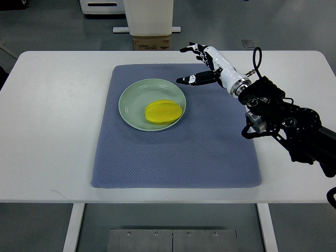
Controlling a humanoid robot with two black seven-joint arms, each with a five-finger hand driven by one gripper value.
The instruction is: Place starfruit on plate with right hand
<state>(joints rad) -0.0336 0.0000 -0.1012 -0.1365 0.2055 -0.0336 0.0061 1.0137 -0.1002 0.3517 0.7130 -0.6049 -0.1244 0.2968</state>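
Note:
A yellow starfruit (164,112) lies in the pale green plate (132,102), toward its right side. The plate sits on the upper left part of a blue-grey mat (178,152). My right hand (202,65) hovers just right of and above the plate's far rim, fingers spread and empty, apart from the fruit. Its black arm (283,121) comes in from the right edge. The left arm does not show.
The mat lies on a white table (47,131). Beyond the table's far edge stand a cardboard box (152,42) and a white bin (149,16) on the floor.

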